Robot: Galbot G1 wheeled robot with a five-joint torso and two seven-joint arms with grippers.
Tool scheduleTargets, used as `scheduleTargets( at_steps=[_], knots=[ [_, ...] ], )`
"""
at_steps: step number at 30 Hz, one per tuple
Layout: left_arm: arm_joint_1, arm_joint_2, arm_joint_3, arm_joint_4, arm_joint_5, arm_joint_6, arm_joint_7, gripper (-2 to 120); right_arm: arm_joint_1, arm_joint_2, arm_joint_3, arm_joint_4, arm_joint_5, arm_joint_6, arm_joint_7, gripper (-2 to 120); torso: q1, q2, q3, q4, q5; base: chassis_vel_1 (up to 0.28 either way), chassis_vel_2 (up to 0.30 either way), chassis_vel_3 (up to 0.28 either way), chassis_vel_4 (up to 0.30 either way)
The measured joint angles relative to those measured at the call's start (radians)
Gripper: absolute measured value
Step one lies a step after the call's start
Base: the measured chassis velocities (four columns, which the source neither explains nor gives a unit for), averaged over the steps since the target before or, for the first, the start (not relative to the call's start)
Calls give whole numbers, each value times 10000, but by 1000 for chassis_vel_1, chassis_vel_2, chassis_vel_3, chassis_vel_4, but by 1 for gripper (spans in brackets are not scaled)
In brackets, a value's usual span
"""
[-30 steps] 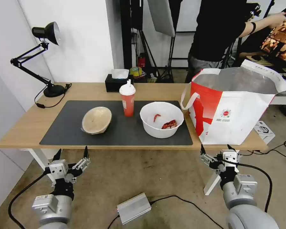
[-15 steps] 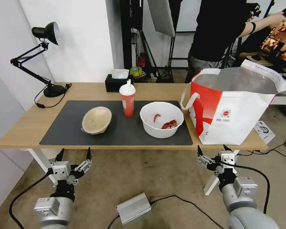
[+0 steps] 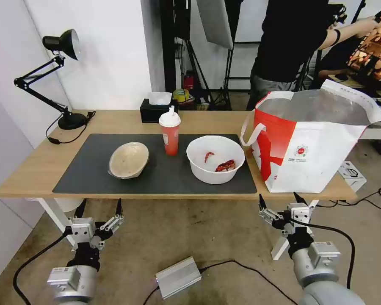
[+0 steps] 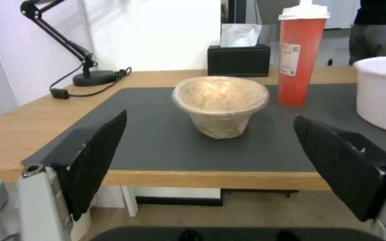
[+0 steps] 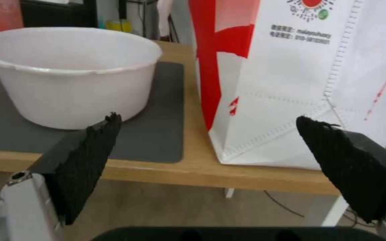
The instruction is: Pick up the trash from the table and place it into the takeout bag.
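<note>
On the table, a dark mat carries the trash: a beige bowl on the left, a red cup with white lid in the middle, and a white bowl with red scraps on the right. The takeout bag stands open at the table's right end. My left gripper is open below the front edge, facing the beige bowl. My right gripper is open below the edge, between the white bowl and the bag.
A black tissue box sits behind the cup and a black desk lamp stands at the back left. A silver box and cables lie on the floor. A person stands behind the bag.
The left gripper has sunk slightly, the right one shifting a little left. The things on the table have not moved.
</note>
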Motion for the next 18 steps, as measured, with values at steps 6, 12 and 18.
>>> scheduleTargets(
  at_steps=[6,12,18],
  knots=[
    [1,-23,15,82,55,-82,-17,100,-62,-159,-119,-91,-77,152,434,100,0,0,0,0,0,0,0,0,0],
    [27,-45,21,75,163,-171,-21,100,-66,-233,-174,0,-84,160,472,100,0,0,0,0,0,0,0,0,0],
    [126,-34,-15,46,296,-291,-22,100,-25,-297,-248,38,-87,145,463,100,0,0,0,0,0,0,0,0,0]
  ],
)
